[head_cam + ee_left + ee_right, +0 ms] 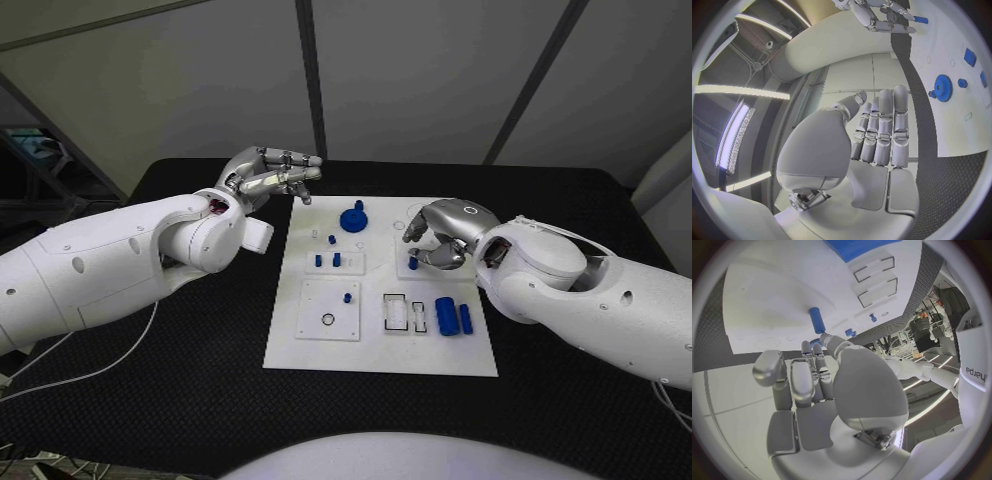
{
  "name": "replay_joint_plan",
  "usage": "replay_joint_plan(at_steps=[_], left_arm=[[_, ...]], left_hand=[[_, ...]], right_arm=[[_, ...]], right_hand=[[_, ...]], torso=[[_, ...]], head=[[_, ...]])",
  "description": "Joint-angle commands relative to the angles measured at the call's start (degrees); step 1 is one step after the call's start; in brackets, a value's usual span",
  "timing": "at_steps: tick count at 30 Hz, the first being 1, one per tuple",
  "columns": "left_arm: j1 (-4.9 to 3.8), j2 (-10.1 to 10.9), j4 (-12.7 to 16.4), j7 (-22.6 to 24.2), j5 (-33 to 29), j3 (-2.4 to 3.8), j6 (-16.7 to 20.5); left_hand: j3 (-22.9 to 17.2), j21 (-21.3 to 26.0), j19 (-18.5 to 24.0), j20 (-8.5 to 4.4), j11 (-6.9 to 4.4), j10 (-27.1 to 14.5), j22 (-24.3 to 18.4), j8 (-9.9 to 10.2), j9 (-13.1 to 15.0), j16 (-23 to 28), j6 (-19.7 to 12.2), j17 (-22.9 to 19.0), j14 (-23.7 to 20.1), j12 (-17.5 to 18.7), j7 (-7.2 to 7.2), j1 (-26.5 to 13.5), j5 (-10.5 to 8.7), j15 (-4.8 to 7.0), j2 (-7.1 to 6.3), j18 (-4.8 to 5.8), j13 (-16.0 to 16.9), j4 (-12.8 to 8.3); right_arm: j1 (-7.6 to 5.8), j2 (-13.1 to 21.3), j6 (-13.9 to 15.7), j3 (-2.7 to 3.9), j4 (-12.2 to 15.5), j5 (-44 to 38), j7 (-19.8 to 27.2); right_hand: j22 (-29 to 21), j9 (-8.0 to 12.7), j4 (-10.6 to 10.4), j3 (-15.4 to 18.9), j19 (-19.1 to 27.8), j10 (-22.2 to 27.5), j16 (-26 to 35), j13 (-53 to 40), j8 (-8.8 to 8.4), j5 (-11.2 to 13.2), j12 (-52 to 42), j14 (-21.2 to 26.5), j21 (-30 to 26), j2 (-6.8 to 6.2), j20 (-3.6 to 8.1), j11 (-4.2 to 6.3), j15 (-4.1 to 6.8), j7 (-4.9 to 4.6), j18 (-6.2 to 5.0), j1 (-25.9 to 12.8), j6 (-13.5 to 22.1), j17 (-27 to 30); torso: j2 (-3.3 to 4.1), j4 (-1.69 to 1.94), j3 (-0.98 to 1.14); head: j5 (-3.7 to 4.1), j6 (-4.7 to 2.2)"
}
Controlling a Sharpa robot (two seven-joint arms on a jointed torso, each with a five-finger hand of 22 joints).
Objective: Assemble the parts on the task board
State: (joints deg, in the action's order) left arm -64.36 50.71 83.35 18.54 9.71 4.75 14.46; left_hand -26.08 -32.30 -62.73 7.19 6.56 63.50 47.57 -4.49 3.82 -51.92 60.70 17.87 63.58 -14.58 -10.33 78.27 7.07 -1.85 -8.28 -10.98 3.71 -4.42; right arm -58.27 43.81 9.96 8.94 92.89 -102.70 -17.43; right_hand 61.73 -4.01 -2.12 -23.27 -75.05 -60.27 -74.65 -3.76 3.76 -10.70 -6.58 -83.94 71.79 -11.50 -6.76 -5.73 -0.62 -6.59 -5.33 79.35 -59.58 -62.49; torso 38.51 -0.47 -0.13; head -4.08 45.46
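Hovering right hand (440, 232) over task board (379, 355), fingers curled.

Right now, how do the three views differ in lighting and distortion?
Head view: even, dim light, straight edges, the white plastic task board clear against the black table. Left wrist view: fisheye bending, bright ceiling strips glaring beside the silver left hand. Right wrist view: same bending, the board's edges curve above the silver right hand.
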Motion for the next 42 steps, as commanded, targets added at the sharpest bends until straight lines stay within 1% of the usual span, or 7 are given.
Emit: replay_joint_plan(at_steps=[1, 7, 11, 17, 27, 33, 42], left_arm=[[-0.10, 0.01, 0.13, 0.77, -0.11, 0.03, 0.06], [-0.10, 0.01, 0.10, 0.88, -0.11, 0.03, 0.15], [-0.10, 0.00, 0.06, 0.89, -0.11, 0.03, 0.18], [-0.10, -0.09, -0.07, 0.86, -0.11, 0.03, 0.15], [-0.10, -0.09, -0.12, 0.67, -0.11, 0.03, 0.05], [-0.10, -0.12, -0.13, 0.54, -0.11, 0.03, -0.02], [-0.10, -0.10, -0.14, 0.44, -0.11, 0.03, -0.04]], left_hand=[[-0.41, 0.03, 0.44, -0.08, -0.05, -0.31, 0.08, 0.23, -0.04, 0.35, 0.16, -0.06, -0.48, 0.31, -0.44, 0.18, -0.05, 0.10, 0.16, 0.61, -0.02, 0.08], [-0.41, 0.03, 0.44, -0.08, -0.05, -0.31, 0.08, 0.23, -0.04, 0.35, 0.16, -0.06, -0.48, 0.31, -0.44, 0.18, -0.05, 0.10, 0.16, 0.61, -0.02, 0.08], [-0.41, 0.03, 0.44, -0.08, -0.05, -0.31, 0.08, 0.23, -0.04, 0.35, 0.16, -0.06, -0.48, 0.31, -0.44, 0.18, -0.05, 0.10, 0.16, 0.61, -0.02, 0.08], [-0.47, 0.00, 0.45, -0.09, -0.07, -0.27, 0.12, 0.21, -0.03, 0.35, 0.21, -0.08, -0.46, 0.28, -0.42, 0.22, -0.05, 0.11, 0.22, 0.60, -0.01, 0.05], [-0.47, 0.00, 0.45, -0.09, -0.07, -0.27, 0.12, 0.21, -0.03, 0.35, 0.21, -0.08, -0.46, 0.28, -0.42, 0.22, -0.05, 0.11, 0.22, 0.60, -0.01, 0.05], [-0.50, -0.01, 0.46, -0.08, -0.06, -0.27, 0.14, 0.20, -0.02, 0.36, 0.22, -0.09, -0.45, 0.27, -0.43, 0.22, -0.05, 0.11, 0.25, 0.60, -0.01, 0.05], [-0.52, -0.03, 0.46, -0.08, -0.06, -0.27, 0.16, 0.20, -0.02, 0.36, 0.23, -0.10, -0.45, 0.26, -0.43, 0.22, -0.05, 0.11, 0.27, 0.60, -0.01, 0.05]], right_arm=[[0.21, -0.19, -5.10, -0.26, -0.38, 0.34, -0.46], [0.20, -0.37, -5.60, -0.27, -0.48, 0.44, -0.46], [0.21, -0.35, -5.69, -0.28, -0.40, 0.45, -0.50], [0.22, -0.34, -3.90, -0.29, 0.04, 0.46, -0.29], [0.22, -0.21, -3.14, -0.29, -0.06, 0.45, -0.65], [0.22, -0.17, -2.41, -0.29, 0.07, 0.41, -0.72], [0.23, -0.05, -2.22, -0.29, 0.36, 0.25, -0.71]], right_hand=[[-0.09, -0.10, -0.15, 0.41, 0.08, -0.27, 0.39, -0.04, 0.33, 0.27, -0.40, -0.96, -0.27, 0.41, 0.11, 0.03, -0.11, 0.02, -0.80, 0.09, -0.54, 0.13], [-0.01, -0.15, -0.37, 0.56, -0.09, -1.10, 0.50, -0.02, 0.42, 0.18, -0.99, -0.96, -0.26, 0.80, 0.25, 0.28, 0.08, -0.30, -0.78, 0.22, -1.08, 0.35], [0.10, -0.17, -0.47, 0.57, -0.22, -1.60, 0.46, -0.01, 0.47, 0.16, -1.24, -1.01, -0.20, 0.93, 0.34, 0.44, 0.21, -0.49, -0.75, 0.28, -1.38, 0.32], [0.28, -0.20, -0.59, 0.39, -0.42, -2.24, 0.42, 0.03, 0.52, -0.13, -1.48, -1.07, -0.09, 1.18, 0.50, 0.66, 0.39, -0.70, -0.71, 0.44, -1.78, 0.32], [0.37, -0.22, -0.62, 0.23, -0.53, -2.56, 0.36, 0.06, 0.57, -0.27, -1.55, -1.12, -0.03, 1.31, 0.61, 0.79, 0.50, -0.90, -0.69, 0.59, -2.09, 0.26], [1.58, -0.36, -0.53, -0.97, -1.36, -5.96, -0.28, -0.24, 0.87, -0.24, -2.64, -1.45, 0.81, 2.25, 1.11, 1.50, 1.09, -0.98, -0.43, 1.50, -3.43, -0.54], [2.69, -0.58, -0.25, -1.60, -2.06, -9.50, -0.84, -0.64, 1.36, -0.02, -3.33, -1.68, 1.59, 2.59, 1.68, 2.28, 1.72, -0.70, -0.19, 2.07, -5.26, -1.16]], torso=[[-0.01, 0.02, 0.00], [0.02, -0.05, 0.08], [-0.01, -0.08, 0.05], [0.02, -0.11, 0.09], [-0.02, -0.08, 0.05], [-0.03, -0.07, 0.07], [0.00, -0.10, 0.06]], head=[[-0.04, 0.07], [-0.19, 0.11], [-0.16, 0.14], [-0.04, 0.03], [0.11, -0.06], [0.16, -0.13], [0.17, -0.11]])
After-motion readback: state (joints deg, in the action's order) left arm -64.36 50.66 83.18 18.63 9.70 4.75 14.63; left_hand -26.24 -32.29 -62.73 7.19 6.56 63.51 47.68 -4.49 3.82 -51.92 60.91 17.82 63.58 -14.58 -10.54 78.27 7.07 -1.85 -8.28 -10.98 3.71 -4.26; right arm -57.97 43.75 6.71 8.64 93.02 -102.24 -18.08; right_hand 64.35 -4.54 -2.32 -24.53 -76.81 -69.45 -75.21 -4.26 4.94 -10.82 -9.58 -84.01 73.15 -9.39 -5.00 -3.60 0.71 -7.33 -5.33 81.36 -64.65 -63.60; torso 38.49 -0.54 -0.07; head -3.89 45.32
